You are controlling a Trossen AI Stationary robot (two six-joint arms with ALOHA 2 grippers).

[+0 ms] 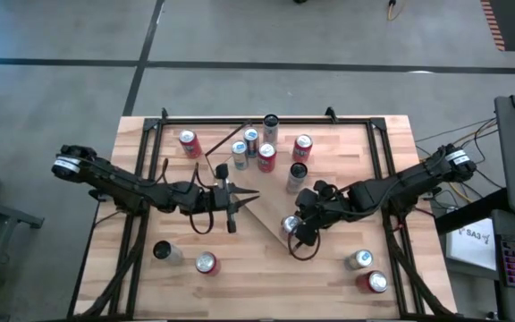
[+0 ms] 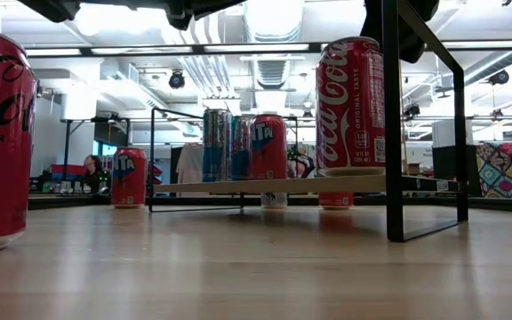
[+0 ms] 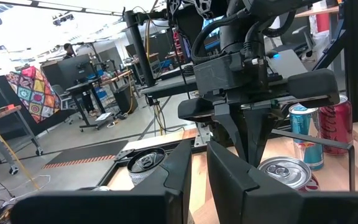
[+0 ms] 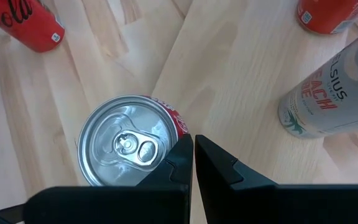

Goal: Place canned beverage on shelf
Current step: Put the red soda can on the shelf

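A red cola can (image 4: 129, 146) with a silver top stands upright on the light-wood shelf (image 4: 241, 68), near the shelf's slanted edge (image 1: 262, 224). My right gripper (image 4: 193, 142) is shut and slants down beside the can's top (image 1: 290, 224). My left gripper (image 3: 199, 168) hovers level above can-top height, left of the shelf's corner (image 1: 250, 195). It points at the right arm, with its fingers all but together and nothing between them. Several more cans (image 1: 266, 159) stand farther back on the shelf. My right gripper's shut fingertips (image 4: 182, 146) lie at the rim of the cola can's top (image 4: 171, 127), slanting down from above. I cannot tell whether they touch the rim. The can stands upright with its base on the shelf.
A pale tall can (image 4: 328, 93) and an orange can (image 4: 328, 12) stand on the shelf close by. Loose cans stand on the table at the near left (image 1: 206, 262), near right (image 1: 374, 282) and far left (image 1: 188, 143). A black frame (image 2: 396, 124) rises around the shelf.
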